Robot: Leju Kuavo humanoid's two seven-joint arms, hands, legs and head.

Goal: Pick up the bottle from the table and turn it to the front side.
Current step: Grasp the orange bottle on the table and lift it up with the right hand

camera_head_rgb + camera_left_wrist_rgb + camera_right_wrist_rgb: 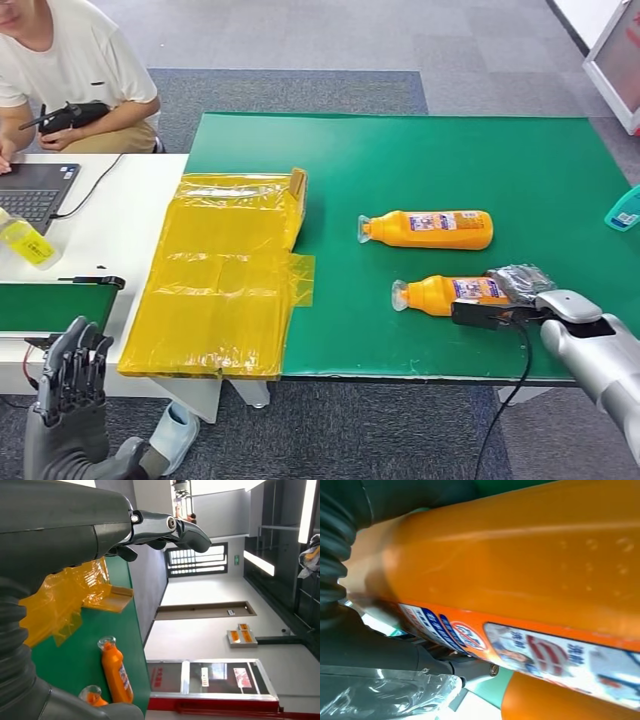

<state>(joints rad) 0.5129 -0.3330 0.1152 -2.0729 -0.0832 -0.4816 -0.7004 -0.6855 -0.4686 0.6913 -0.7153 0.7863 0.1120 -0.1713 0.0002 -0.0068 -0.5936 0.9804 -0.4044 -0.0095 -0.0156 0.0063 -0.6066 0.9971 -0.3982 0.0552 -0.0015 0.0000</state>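
Two orange bottles lie on their sides on the green surface, caps pointing toward its left edge, labels facing up. The near bottle sits close to the front edge, toward the right corner; the far bottle lies parallel behind it, apart from it, nearer the middle.

Right hand — wrapped in clear crinkled plastic — is at the base end of the near bottle, in contact with it. The right wrist view shows the bottle's orange body and label pressed close against the hand, with dark fingers under the label side. Reads as a grasp on the near bottle, which lies flat on the surface. A black cable hangs from the wrist over the front edge.

Left hand is low at the left, off the green surface, fingers upright and slightly apart, holding nothing.

Yellow plastic sheet covers the left end of the surface, draped over the front-left corner, with a cardboard edge at its back.

Beyond, a white table with a laptop — a person sits behind it holding a black controller.
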